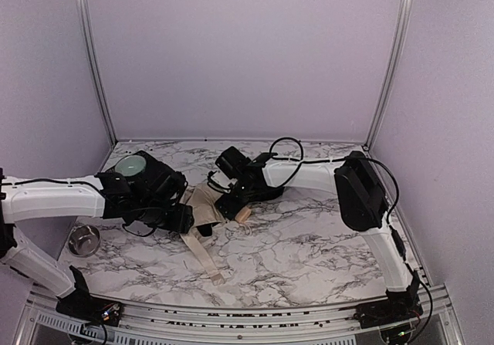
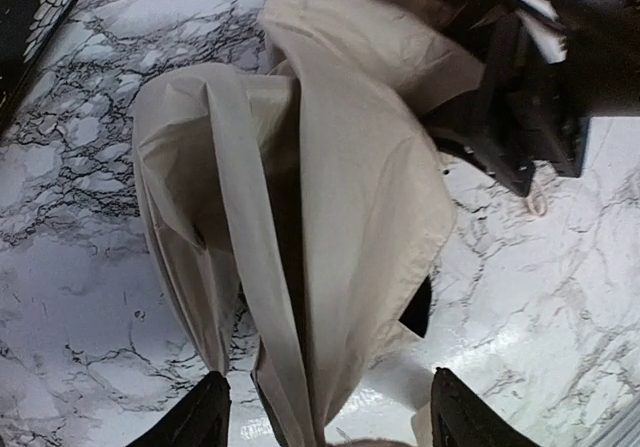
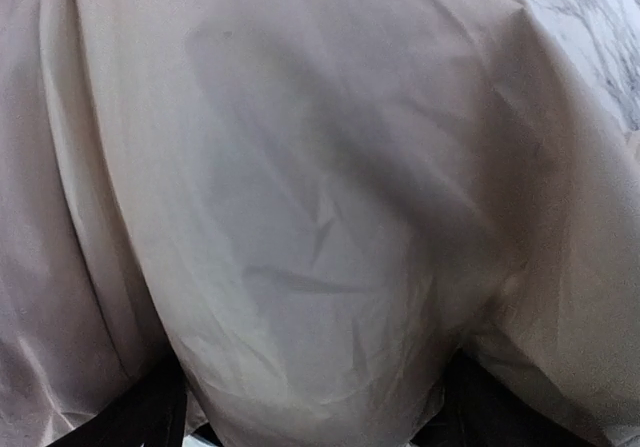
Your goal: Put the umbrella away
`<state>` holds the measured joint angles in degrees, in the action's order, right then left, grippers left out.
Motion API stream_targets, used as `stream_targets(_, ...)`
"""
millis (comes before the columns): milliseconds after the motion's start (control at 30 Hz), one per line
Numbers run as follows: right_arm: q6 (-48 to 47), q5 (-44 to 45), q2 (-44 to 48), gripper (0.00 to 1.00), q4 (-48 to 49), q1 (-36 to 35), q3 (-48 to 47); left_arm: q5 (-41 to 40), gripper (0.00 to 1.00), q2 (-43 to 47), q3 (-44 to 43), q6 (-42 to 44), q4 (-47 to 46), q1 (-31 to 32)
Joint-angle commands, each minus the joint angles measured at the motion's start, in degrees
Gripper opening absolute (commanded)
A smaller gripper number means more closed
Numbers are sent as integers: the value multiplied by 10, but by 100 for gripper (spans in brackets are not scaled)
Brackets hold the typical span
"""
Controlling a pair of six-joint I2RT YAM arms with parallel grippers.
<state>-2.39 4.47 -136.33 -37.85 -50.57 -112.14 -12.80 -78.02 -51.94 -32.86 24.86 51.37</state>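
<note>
The umbrella [image 1: 202, 208] lies collapsed on the marble table, a loose bundle of cream fabric with a strap [image 1: 207, 258] trailing toward the near edge and a pale tan knob [image 1: 244, 216] at its right end. My left gripper [image 1: 182, 218] is at the bundle's left side. In the left wrist view its jaws stand apart astride the umbrella [image 2: 340, 197], with marble showing beside each finger [image 2: 200, 422]. My right gripper [image 1: 230, 201] is low over the right end, and its black body [image 2: 520, 97] shows there. Fabric of the umbrella [image 3: 320, 187] fills the right wrist view and bulges between that gripper's [image 3: 315, 412] wide-set fingers [image 3: 140, 417].
A small steel bowl [image 1: 83, 239] stands near the left edge, under the left arm. A pale green round thing [image 1: 135, 164] shows behind the left wrist. A black textured object [image 2: 25, 27] sits at the upper left of the left wrist view. Lilac walls close the back and sides.
</note>
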Motion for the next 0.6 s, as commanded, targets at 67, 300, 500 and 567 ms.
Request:
stream_targets(67, 10, 30, 103, 86, 10, -22, 58, -41, 67, -45, -20, 24, 61, 4)
stream_targets(300, -15, -51, 154, 87, 59, -32, 173, 7, 57, -30, 22, 30, 49, 3)
stream_targets(500, -12, -41, 88, 90, 37, -4, 138, -11, 57, -19, 65, 26, 21, -15)
stream_targets(567, -18, -34, 71, 90, 44, 0, 123, -27, 54, -18, 67, 27, 18, -25)
